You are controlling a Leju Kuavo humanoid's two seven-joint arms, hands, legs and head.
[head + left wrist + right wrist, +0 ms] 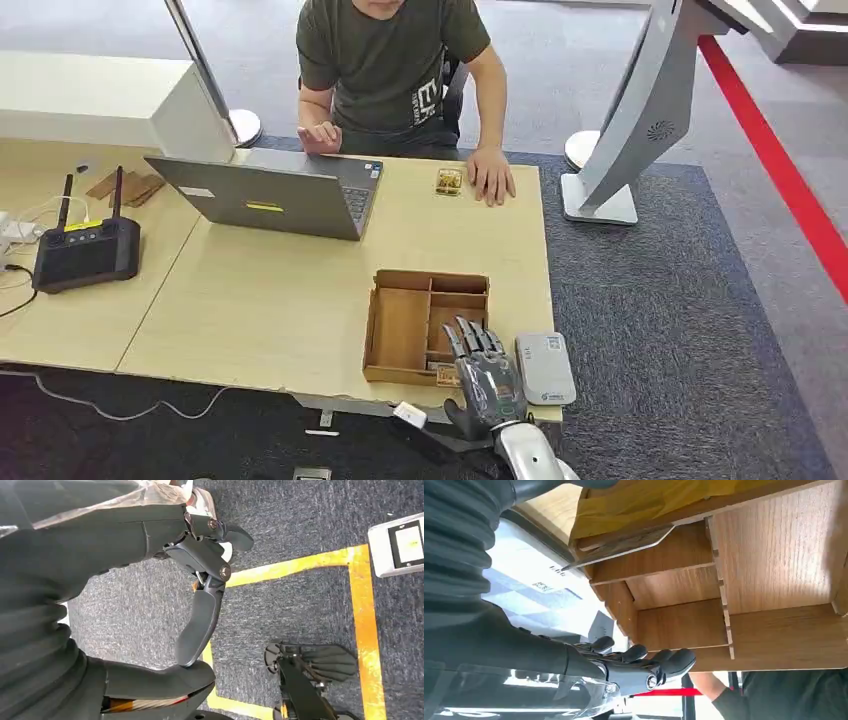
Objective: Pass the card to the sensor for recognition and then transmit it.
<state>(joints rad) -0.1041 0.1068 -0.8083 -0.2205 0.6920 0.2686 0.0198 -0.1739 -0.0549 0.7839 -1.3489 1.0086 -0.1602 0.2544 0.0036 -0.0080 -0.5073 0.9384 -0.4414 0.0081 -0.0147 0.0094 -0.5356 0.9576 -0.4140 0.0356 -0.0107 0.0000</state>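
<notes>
Wooden tray (400, 330) under right hand (484, 375), fingers spread; wrist view reveals card (624, 547).

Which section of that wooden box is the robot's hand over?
The small near-right section, beside the white sensor. The right hand hovers over it; the big left section is uncovered.
</notes>
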